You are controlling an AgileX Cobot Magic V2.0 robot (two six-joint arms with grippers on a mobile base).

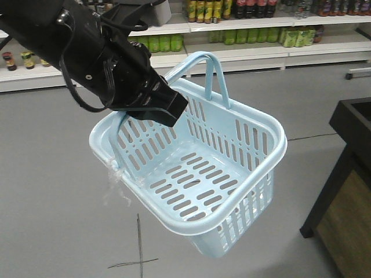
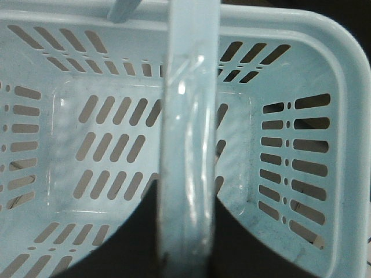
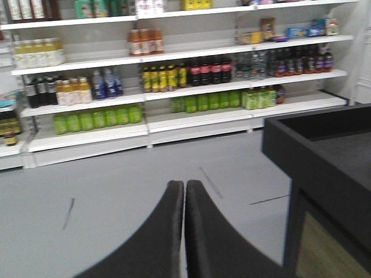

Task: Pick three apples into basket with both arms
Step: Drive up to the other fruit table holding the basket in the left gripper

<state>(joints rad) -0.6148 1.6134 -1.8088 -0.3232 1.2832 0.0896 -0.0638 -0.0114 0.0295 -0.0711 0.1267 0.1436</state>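
The pale blue basket (image 1: 197, 174) hangs tilted in the air above the grey floor, empty, with a white shred (image 1: 113, 176) on its near rim. My left gripper (image 1: 165, 107) is shut on one hoop handle (image 2: 188, 145) and carries the basket; the other handle (image 1: 214, 75) stands up behind. In the left wrist view the handle runs between the black fingers (image 2: 139, 231), with the empty basket floor (image 2: 104, 150) below. My right gripper (image 3: 185, 186) is shut and empty, held over the floor facing the shelves. No apples are in view.
Store shelves (image 1: 249, 35) with bottles and jars line the back wall; they also show in the right wrist view (image 3: 174, 75). A dark counter (image 1: 348, 174) stands at the right and shows in the right wrist view (image 3: 324, 162) too. Black marks (image 1: 139, 249) cross the grey floor.
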